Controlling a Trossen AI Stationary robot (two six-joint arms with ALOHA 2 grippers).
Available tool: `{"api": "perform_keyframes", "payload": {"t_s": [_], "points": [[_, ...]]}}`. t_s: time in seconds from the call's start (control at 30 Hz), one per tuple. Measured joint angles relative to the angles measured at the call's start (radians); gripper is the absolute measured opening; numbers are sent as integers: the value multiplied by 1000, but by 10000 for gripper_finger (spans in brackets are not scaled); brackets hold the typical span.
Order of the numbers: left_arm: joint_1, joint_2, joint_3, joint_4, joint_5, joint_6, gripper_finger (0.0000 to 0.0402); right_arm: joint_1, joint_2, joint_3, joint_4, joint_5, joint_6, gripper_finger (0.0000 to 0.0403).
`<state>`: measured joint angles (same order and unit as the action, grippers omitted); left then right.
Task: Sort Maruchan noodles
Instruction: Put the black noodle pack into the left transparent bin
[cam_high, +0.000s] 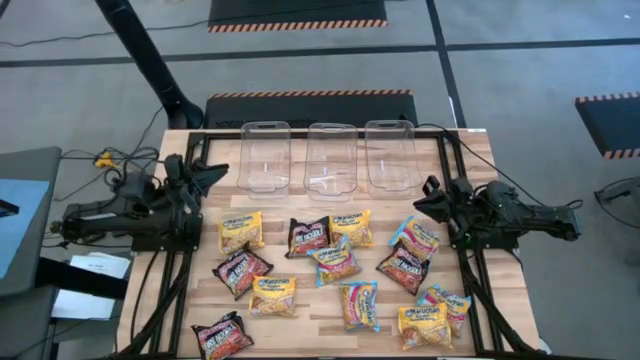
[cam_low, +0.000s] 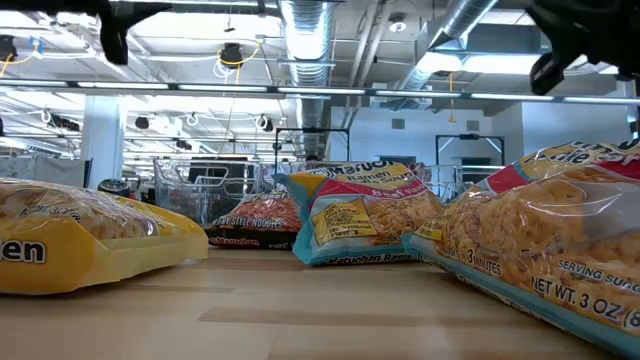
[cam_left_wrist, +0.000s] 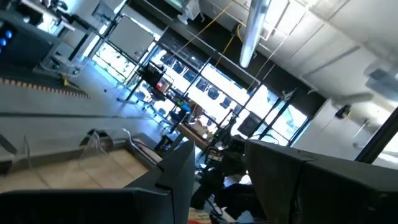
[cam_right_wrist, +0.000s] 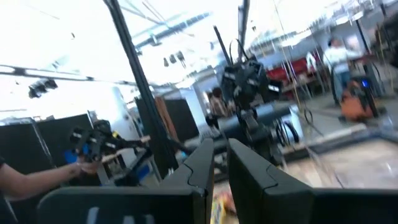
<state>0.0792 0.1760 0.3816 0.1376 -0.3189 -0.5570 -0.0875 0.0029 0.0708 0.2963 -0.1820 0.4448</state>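
Several Maruchan noodle packets lie flat and scattered on the wooden table: yellow ones, maroon-black ones and light blue ones. In the low view a blue packet lies between a yellow packet and another packet at the right. My left gripper hovers open over the table's left edge, raised and pointing toward the right. My right gripper hovers over the right edge, pointing left, its fingers a narrow gap apart with nothing between them.
Three clear plastic tubs stand in a row along the table's far edge. Black frame rails run along the table's left and right sides. A person's hand shows in the room beyond the table.
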Motion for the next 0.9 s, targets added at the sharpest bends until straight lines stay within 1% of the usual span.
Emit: {"api": "perform_keyframes", "payload": {"t_s": [0.1, 0.17, 0.3, 0.37, 0.6, 0.7, 0.8, 0.9], "points": [[0, 74, 84, -63, 4, 43, 130, 0, 0, 0, 47, 0, -1, 69], [0, 122, 133, -79, 42, 87, 130, 0, 0, 0, 69, 2, -7, 69], [0, 205, 210, -77, 145, 272, 130, 0, 0, 0, 88, 51, -8, 69], [0, 239, 242, -77, 150, 332, 130, 0, 0, 0, 86, 76, -8, 69], [0, 311, 300, -76, 156, 384, 135, 0, 0, 0, 88, 81, -8, 69], [0, 328, 312, -64, 153, 388, 151, 0, 0, 0, 88, 103, -7, 69], [0, 345, 323, -53, 126, 405, 172, 0, 0, 0, 88, 137, -7, 69], [0, 363, 345, -50, 115, 351, 188, 0, 0, 0, 96, 162, -7, 69]]}}
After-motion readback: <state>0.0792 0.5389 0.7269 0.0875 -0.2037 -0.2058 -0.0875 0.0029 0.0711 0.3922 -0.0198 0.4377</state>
